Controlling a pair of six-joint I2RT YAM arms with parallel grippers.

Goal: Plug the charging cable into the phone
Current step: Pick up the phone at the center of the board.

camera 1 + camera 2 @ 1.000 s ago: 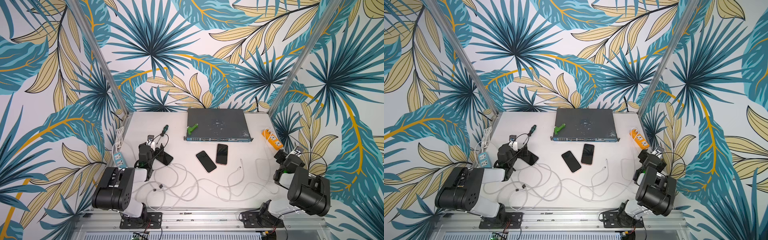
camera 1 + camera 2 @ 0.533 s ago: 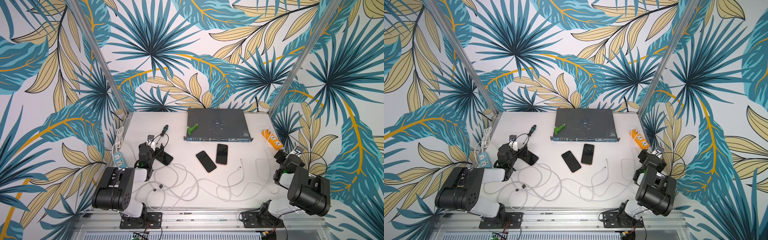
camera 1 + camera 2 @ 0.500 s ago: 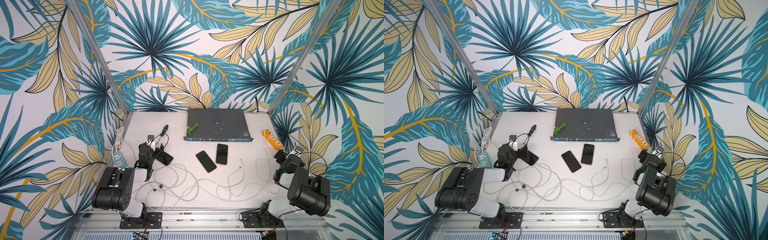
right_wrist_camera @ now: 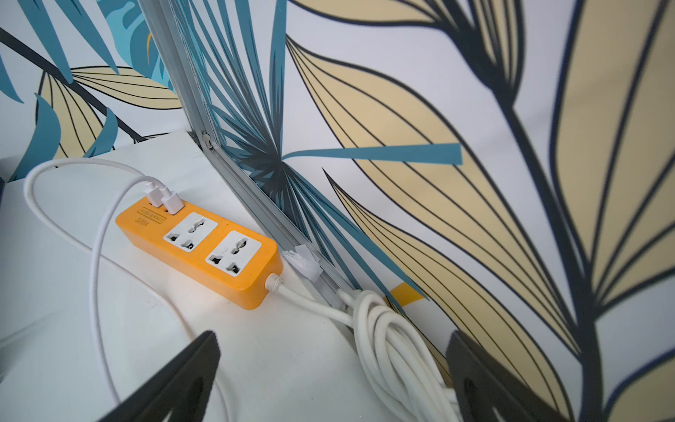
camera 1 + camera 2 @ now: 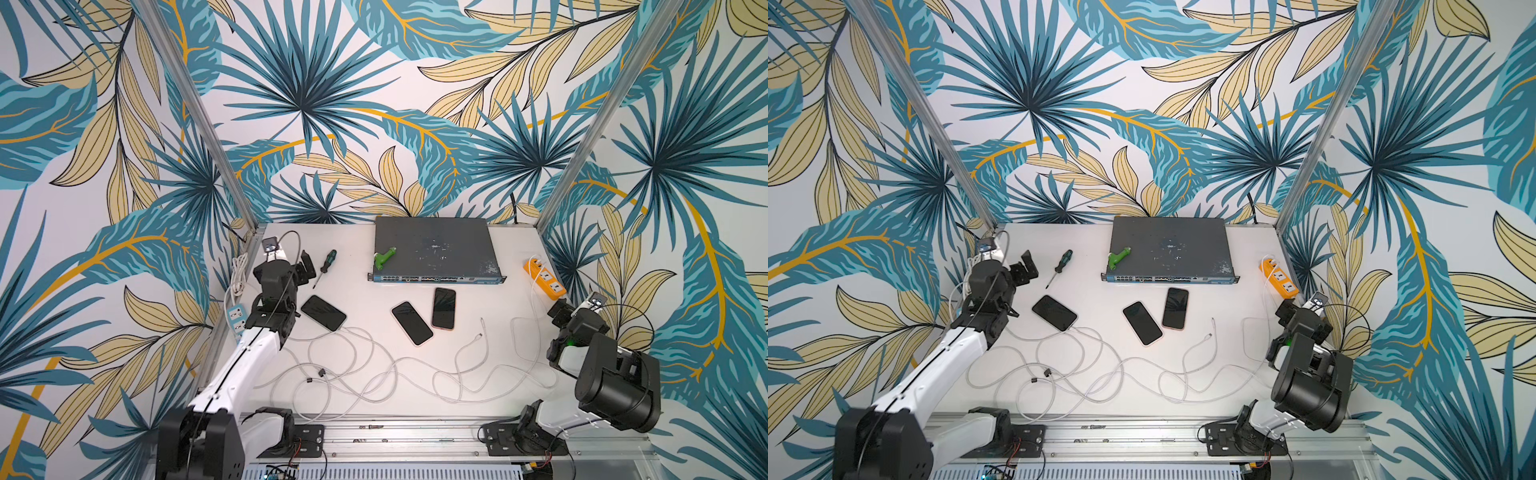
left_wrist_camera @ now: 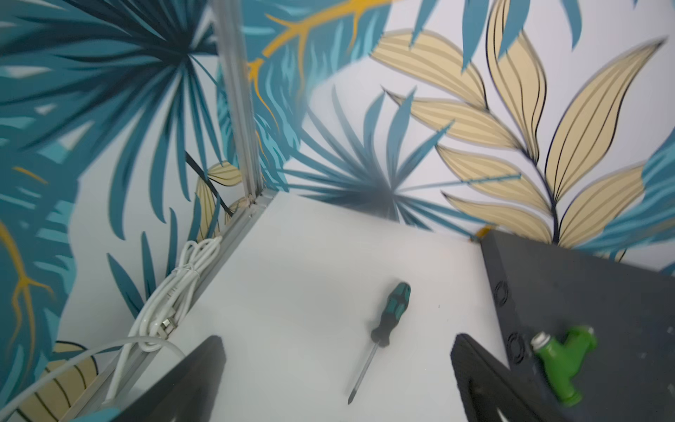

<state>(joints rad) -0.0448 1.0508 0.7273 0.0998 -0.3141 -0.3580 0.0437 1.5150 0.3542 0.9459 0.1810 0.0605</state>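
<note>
Three dark phones lie on the white table in both top views: a left phone (image 5: 323,313) (image 5: 1054,312), a middle phone (image 5: 412,323) and a right phone (image 5: 444,308). A white charging cable (image 5: 353,365) loops across the front, and one strand meets the left phone's near end. A free cable tip (image 5: 481,335) (image 5: 1211,334) lies bare to the right of the middle pair. My left gripper (image 5: 304,269) (image 6: 336,365) is open, behind the left phone and touching nothing. My right gripper (image 5: 559,309) (image 4: 334,358) is open at the right edge, holding nothing.
A grey network switch (image 5: 434,249) with a green fitting (image 5: 385,255) on it stands at the back. A screwdriver (image 5: 325,266) (image 6: 387,318) lies ahead of my left gripper. An orange power strip (image 5: 544,278) (image 4: 199,243) and a coiled white cord (image 4: 387,347) are near my right gripper.
My left arm has stretched out, and its gripper has drawn back from the left phone toward the screwdriver, still open. The right arm, phones and cable have not moved.
</note>
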